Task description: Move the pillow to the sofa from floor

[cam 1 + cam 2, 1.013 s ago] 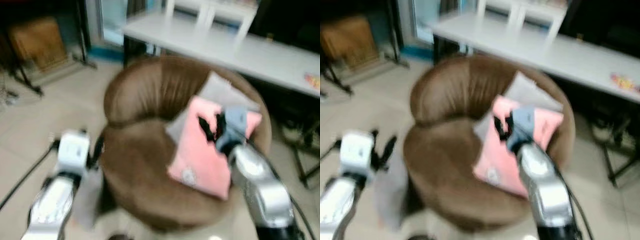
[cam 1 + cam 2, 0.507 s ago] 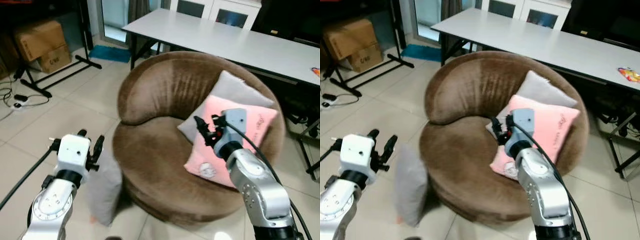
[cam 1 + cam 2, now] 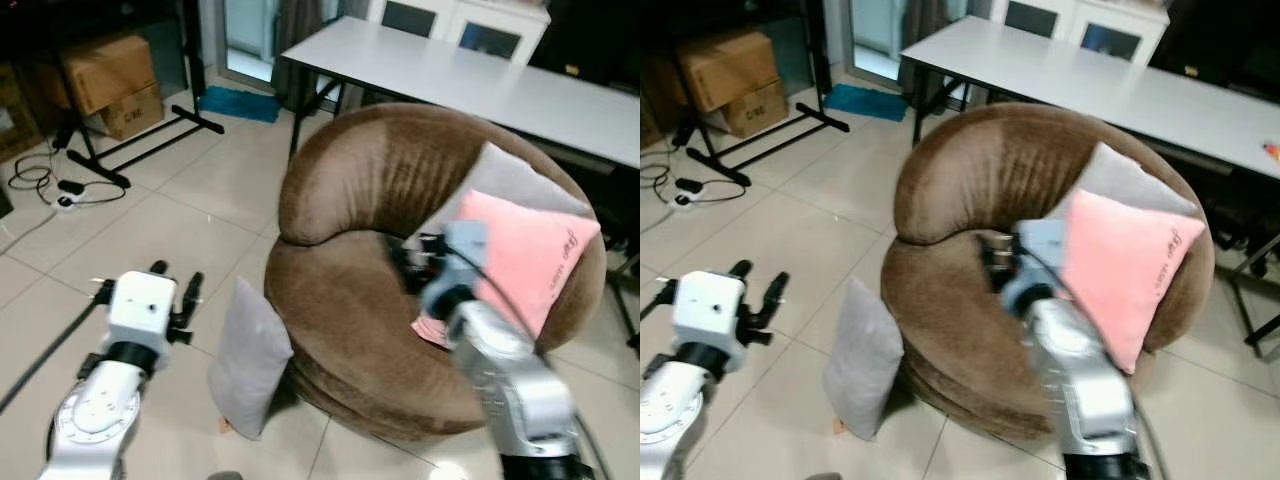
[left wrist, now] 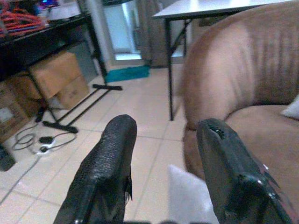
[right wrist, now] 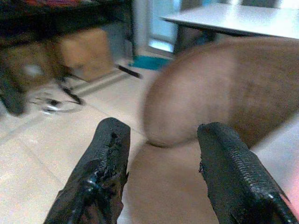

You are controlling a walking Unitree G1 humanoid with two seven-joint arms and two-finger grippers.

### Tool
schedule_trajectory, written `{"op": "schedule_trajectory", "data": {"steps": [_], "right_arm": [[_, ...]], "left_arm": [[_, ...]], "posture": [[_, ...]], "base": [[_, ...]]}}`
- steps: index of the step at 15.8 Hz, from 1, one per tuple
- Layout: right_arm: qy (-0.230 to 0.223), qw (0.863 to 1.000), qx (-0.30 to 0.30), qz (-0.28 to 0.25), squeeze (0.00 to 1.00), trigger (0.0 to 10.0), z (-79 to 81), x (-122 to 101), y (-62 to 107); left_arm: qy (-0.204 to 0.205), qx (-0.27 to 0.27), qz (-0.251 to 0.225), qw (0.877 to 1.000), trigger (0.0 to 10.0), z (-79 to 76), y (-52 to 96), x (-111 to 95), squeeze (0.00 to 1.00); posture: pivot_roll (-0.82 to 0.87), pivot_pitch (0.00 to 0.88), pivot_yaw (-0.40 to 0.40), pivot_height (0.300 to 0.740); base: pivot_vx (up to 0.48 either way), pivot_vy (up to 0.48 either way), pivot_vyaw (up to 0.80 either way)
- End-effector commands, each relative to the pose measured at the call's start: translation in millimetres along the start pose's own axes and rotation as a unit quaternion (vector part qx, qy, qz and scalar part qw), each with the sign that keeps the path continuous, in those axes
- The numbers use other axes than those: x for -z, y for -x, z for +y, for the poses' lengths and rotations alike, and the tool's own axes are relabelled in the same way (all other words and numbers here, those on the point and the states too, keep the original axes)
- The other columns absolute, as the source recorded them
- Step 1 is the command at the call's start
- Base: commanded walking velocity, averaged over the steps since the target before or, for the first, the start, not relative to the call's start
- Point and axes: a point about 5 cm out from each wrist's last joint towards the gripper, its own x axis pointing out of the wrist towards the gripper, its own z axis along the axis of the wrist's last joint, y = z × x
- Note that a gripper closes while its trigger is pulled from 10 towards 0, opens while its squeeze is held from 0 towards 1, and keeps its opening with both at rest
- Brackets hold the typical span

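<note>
A grey pillow (image 3: 250,368) stands on edge on the tiled floor, leaning against the front left of the round brown sofa (image 3: 340,300). It also shows low between the fingers in the left wrist view as the grey pillow (image 4: 189,198). My left gripper (image 3: 176,282) is open, hovering above the floor just left of that pillow. My right gripper (image 3: 412,256) is open and empty over the sofa seat, blurred, beside a pink pillow (image 3: 525,258). The pink pillow leans on the sofa's right side with another grey cushion (image 3: 502,178) behind it.
A long white table (image 3: 480,80) stands behind the sofa. Cardboard boxes (image 3: 105,85), a black stand's legs (image 3: 150,135) and cables (image 3: 45,185) lie at the back left. Open tiled floor (image 3: 150,230) spreads left of the sofa.
The camera has swung left, so the floor pillow sits nearer the middle. My right gripper has drawn back from the pink pillow towards the seat's middle. The left arm holds its pose.
</note>
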Motion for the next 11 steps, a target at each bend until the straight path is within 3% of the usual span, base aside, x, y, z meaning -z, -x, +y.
{"op": "schedule_trajectory", "data": {"steps": [1,4,11], "right_arm": [[0.006,1.000,0.022,0.006,0.00,10.0,-11.9,-0.2,3.1],[0.020,1.000,0.017,0.008,0.00,10.0,-11.5,-0.4,2.4],[0.010,0.999,0.048,0.022,0.00,10.0,-18.2,6.4,3.1]], "left_arm": [[0.003,0.009,-0.011,1.000,10.0,-4.8,-1.1,-5.7,0.00],[0.019,0.007,-0.016,1.000,10.0,-5.0,-1.5,-6.5,0.00],[0.003,0.000,-0.017,1.000,10.0,-3.0,-7.3,-9.2,0.00]], "posture": [[0.06,0.000,-0.115,0.740],[0.06,0.000,-0.114,0.740],[0.06,0.000,-0.110,0.740]], "base": [[0.000,0.371,0.00],[0.000,0.208,0.00],[0.000,0.000,0.80]]}}
